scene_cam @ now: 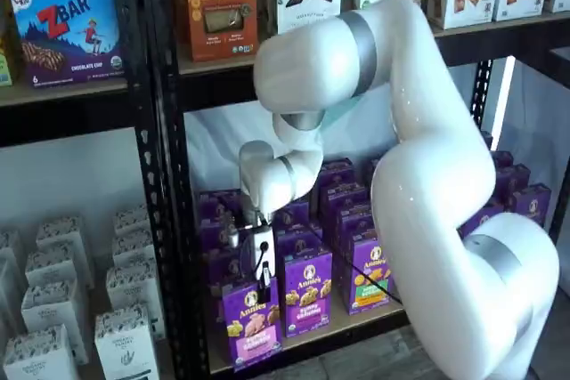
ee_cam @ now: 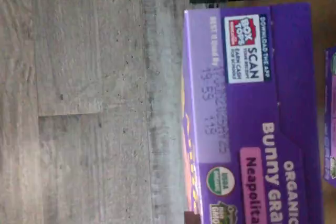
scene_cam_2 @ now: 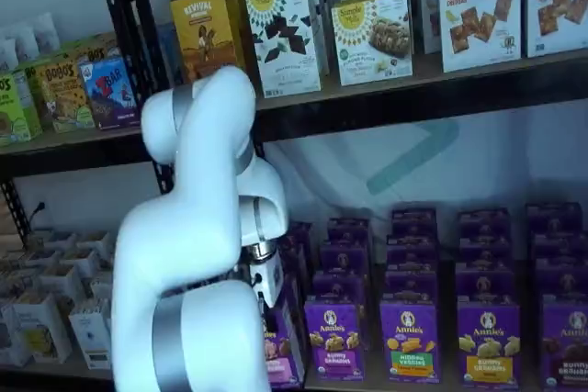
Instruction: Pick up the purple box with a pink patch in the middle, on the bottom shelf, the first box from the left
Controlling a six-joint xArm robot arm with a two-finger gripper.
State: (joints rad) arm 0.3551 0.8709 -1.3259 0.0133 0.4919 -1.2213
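The purple box [scene_cam: 252, 322] with a pink band stands at the left front edge of the bottom shelf [scene_cam: 307, 341], ahead of its neighbours. My gripper [scene_cam: 260, 295] hangs straight down over it, its black fingers closed on the box's top. In the other shelf view the arm hides most of the purple box [scene_cam_2: 283, 355], and the gripper [scene_cam_2: 267, 289] shows just above it. The wrist view shows the purple box [ee_cam: 252, 114] close up: its top flap with a Box Tops label and a pink patch. A dark fingertip shows at the bottom edge there.
Rows of similar purple cartons [scene_cam: 308, 291] fill the shelf right and behind. A black upright [scene_cam: 165, 175] stands just left of the box, and white cartons [scene_cam: 53, 309] fill the neighbouring rack. Upper-shelf boxes [scene_cam_2: 372, 34] sit above. Grey plank floor [ee_cam: 79, 103] lies below.
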